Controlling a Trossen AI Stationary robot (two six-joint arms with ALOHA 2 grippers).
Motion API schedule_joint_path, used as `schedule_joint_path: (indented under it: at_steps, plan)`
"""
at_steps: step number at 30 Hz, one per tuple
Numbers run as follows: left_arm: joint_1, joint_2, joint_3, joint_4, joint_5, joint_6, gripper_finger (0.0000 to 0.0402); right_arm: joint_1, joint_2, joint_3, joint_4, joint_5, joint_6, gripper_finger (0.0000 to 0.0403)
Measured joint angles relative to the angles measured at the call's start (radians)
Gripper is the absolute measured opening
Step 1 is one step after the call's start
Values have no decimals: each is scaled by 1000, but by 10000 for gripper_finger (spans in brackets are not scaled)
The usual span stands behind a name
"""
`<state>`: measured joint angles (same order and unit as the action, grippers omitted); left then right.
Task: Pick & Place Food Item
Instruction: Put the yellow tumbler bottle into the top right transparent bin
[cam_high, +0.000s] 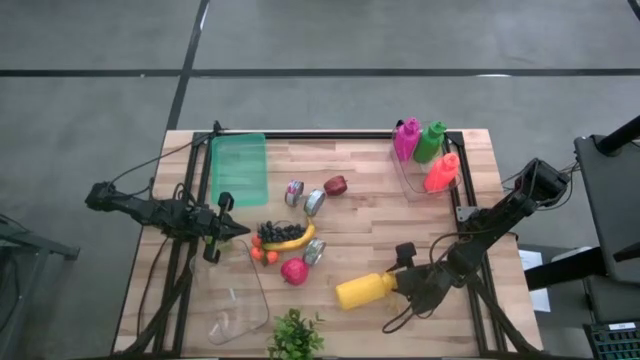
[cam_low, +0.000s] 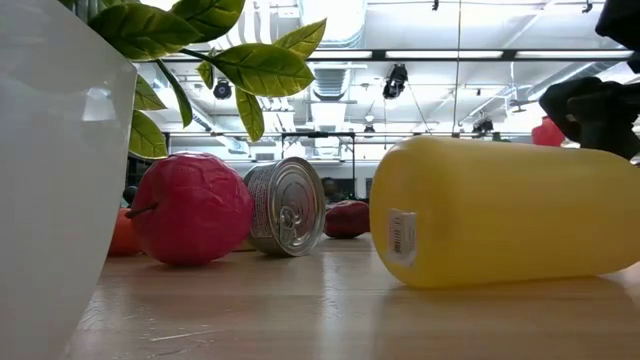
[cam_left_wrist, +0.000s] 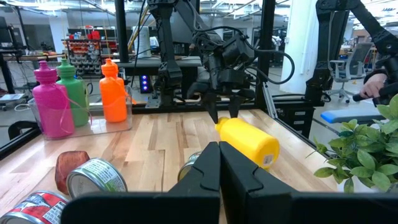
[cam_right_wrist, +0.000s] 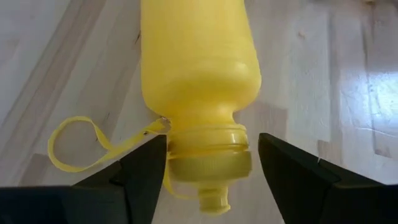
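Wooden table bears a lying yellow bottle, its cap apparently untouched between the spread right gripper, left gripper pressed together

Pale wooden table, planked, smooth, faintly shiny under the lights. Yellow bottle of smooth matt plastic, ribbed cap, thin plastic strap looping off the neck. Tin can of bright ribbed metal with a ring-pull lid. Red fruit glossy and wrinkled, plastic-looking. White pot smooth, slightly glossy. Green leaves waxy. Clear plastic bin, see-through, holding glossy pink, green and orange plastic bottles. Green translucent plastic lid
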<state>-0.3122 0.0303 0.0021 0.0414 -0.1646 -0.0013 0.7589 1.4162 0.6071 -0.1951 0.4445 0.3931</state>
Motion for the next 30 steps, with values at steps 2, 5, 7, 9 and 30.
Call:
schedule_joint_path:
  at_steps: [2,5,7,9,30]
  plan:
    - [0,0,0,0,0,0,0,0,0,0,0,2,0,255]
    - [0,0,0,0,0,0,0,-1,0,0,0,3,0,256]
    - [0,0,0,0,0,0,0,-1,0,-1,2,3,0,256]
    - [0,0,0,0,0,0,0,-1,0,-4,5,3,0,256]
    - [0,0,0,0,0,0,0,0,-1,-56,82,0,49,256]
